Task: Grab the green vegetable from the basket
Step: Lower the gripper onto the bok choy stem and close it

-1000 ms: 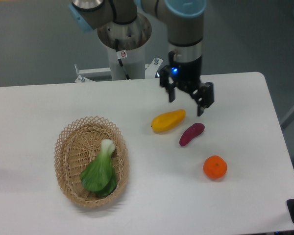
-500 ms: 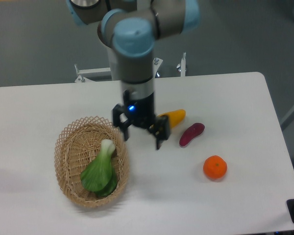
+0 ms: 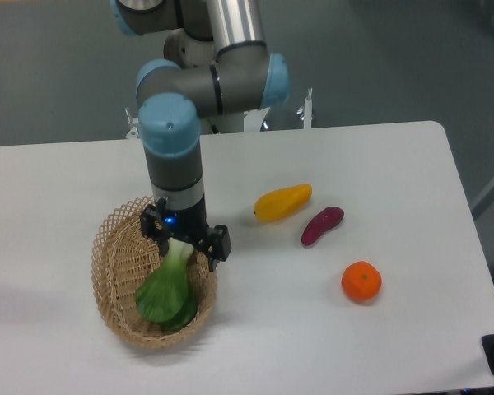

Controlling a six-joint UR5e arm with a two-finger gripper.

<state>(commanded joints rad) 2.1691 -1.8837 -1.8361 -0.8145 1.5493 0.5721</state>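
The green vegetable (image 3: 166, 292) is a bok choy with bright-green leaves and a whitish stalk. It lies in the oval tan wicker basket (image 3: 115, 280) at the left of the table. My gripper (image 3: 187, 251) hangs open right over the stalk end, one finger on each side of it. The upper part of the stalk is hidden behind the gripper body. I cannot tell whether the fingers touch the stalk.
A yellow elongated fruit (image 3: 282, 202), a purple sweet potato (image 3: 322, 225) and an orange (image 3: 361, 281) lie on the white table (image 3: 379, 164) to the right of the basket. The arm's base stands behind the table's far edge.
The gripper has moved left and toward the front, from beside the yellow fruit across the table to above the bok choy's stalk in the basket. The produce has not moved.
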